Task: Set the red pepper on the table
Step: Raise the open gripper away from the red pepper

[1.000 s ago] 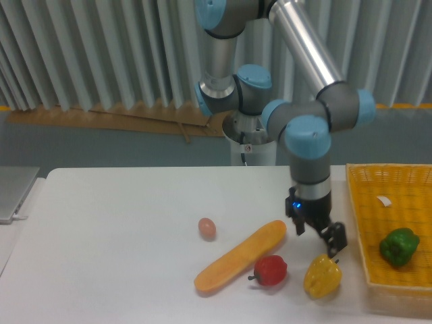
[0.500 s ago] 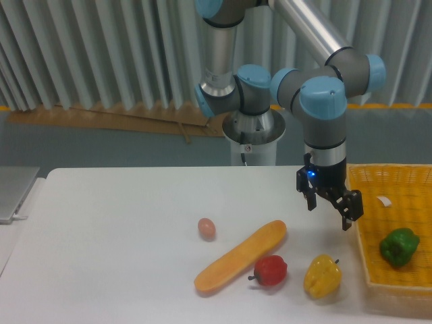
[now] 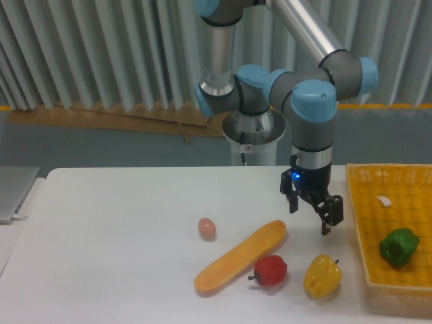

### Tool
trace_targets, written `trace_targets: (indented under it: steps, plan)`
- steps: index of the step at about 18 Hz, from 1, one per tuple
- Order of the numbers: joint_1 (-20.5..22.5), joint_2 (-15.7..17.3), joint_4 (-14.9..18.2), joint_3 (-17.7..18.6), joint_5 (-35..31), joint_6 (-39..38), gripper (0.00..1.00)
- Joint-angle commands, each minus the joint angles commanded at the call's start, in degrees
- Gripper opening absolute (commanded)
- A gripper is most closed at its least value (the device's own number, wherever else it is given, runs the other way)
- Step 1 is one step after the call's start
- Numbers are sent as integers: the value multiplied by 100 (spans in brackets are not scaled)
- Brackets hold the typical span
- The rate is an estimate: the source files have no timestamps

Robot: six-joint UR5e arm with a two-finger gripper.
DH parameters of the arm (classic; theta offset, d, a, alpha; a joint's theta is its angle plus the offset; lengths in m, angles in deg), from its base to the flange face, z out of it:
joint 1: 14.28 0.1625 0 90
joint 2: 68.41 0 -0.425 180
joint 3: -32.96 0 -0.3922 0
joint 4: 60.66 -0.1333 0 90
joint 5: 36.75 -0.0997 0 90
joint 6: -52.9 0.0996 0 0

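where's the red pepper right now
The red pepper sits on the table near the front edge, between the long orange squash and the yellow pepper.

Egg (image 3: 207, 228), long orange squash (image 3: 241, 257), yellow pepper (image 3: 322, 275); green pepper (image 3: 399, 246) in yellow basket (image 3: 388, 190).

Yellow basket (image 3: 378, 177) and arm (image 3: 297, 30) cut off at frame edges.

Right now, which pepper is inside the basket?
The green pepper sits alone in the yellow basket. The red pepper and yellow pepper lie on the table.
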Motion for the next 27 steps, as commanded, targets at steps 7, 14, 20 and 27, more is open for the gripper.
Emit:
trace_targets:
  steps: [7,14,20,27]
  plan:
    - [17,114,331,-43,17,0,100]
    - [236,510,1721,-596,201,79,100]
    - [607,501,1293,-176,457,1072,100]
    - [677,519,1115,-105,483,1511,100]
